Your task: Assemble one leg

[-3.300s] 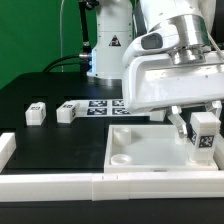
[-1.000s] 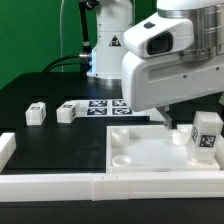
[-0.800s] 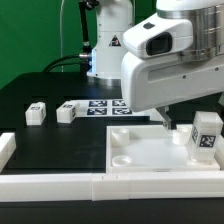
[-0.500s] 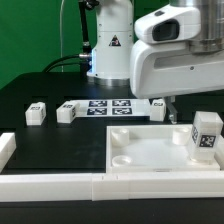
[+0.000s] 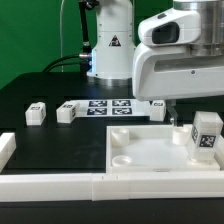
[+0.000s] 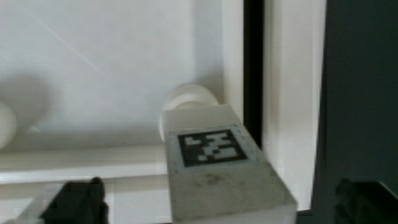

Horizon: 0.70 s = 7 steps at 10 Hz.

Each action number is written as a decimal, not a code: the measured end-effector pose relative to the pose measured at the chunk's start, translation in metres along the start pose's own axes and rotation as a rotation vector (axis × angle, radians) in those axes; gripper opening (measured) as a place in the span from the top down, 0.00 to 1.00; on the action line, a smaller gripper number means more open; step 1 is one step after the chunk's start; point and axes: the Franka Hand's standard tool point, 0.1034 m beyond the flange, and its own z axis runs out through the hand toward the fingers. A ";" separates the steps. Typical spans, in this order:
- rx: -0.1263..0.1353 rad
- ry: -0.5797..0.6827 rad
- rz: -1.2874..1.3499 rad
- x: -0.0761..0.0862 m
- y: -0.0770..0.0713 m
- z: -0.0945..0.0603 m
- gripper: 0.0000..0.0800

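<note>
Since the coming move turns on how the claw stands to the leg (image 5: 207,133), start there. It stands upright, long axis vertical, on the near corner of the white panel (image 5: 150,152). Read as a clock face in the exterior view, that corner lies at about 3 o'clock from the panel's middle. One tagged face is turned toward that camera. In the wrist view another tagged face looks up at the lens, with the panel's raised rim just beside the leg and a round socket edge showing just behind it. Whether the leg is fully seated in its socket cannot be told from either view.

From the leg, the gripper (image 6: 222,204) is up and away at about 10 to 11 o'clock in the exterior view, its bulky white body well above the panel. The wrist view gives the better reading. The two dark fingertips (image 6: 80,200) sit on opposite sides of the leg with a clear gap on each side, so the leg lies on the line between them. The jaws are spread wide, they pinch nothing, and neither pad touches the leg.

I judge that a straight descent along the leg's axis would bring the pads level with its flanks.

Farther out, at about 9 o'clock from the panel, two loose legs (image 5: 36,113) lie on the black table, well apart from the claw, beside the marker board (image 5: 103,106).
</note>
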 end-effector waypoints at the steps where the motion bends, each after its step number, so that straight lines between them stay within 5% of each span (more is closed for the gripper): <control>1: 0.000 -0.001 -0.032 0.000 0.003 0.001 0.19; 4: 0.002 -0.004 -0.054 0.000 0.005 0.003 0.64; 7: 0.002 -0.004 -0.015 0.000 0.004 0.003 0.64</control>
